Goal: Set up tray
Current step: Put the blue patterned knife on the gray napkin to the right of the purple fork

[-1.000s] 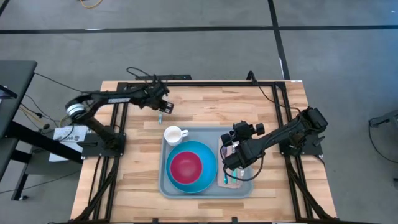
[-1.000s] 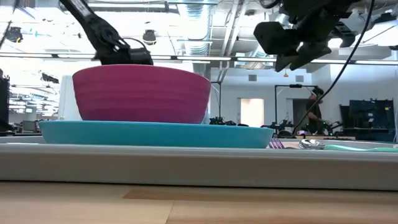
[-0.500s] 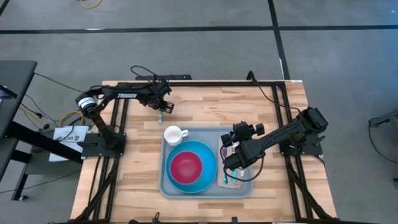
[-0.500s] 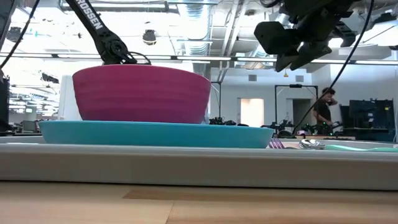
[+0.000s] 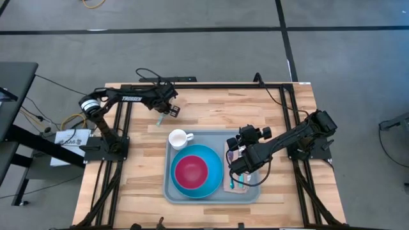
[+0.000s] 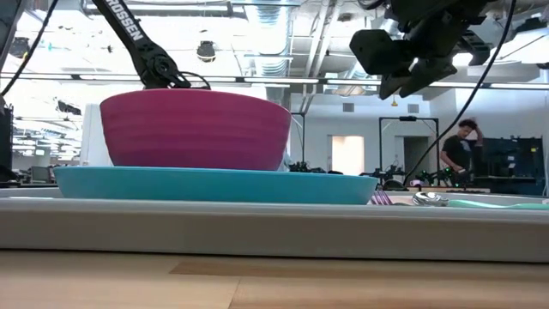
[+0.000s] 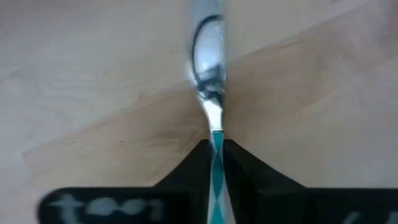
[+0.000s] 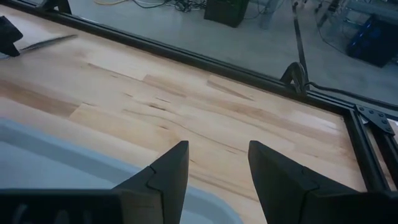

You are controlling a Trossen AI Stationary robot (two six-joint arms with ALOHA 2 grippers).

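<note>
Gripping a knife: left claw (image 5: pixel 165 110) clenched on its teal-striped handle, blade pointing ahead along the wood.
Tray (image 5: pixel 171 190) lies near, toward the table's front from this claw, holding plate (image 5: pixel 217 167), red bowl (image 5: pixel 190 172), cup (image 5: pixel 177 137) and cutlery (image 5: pixel 238 185); knife (image 7: pixel 208 81) axis runs straight out between the fingers. Right claw (image 5: pixel 245 129), spread and empty, hangs above the tray's cutlery side.
</note>
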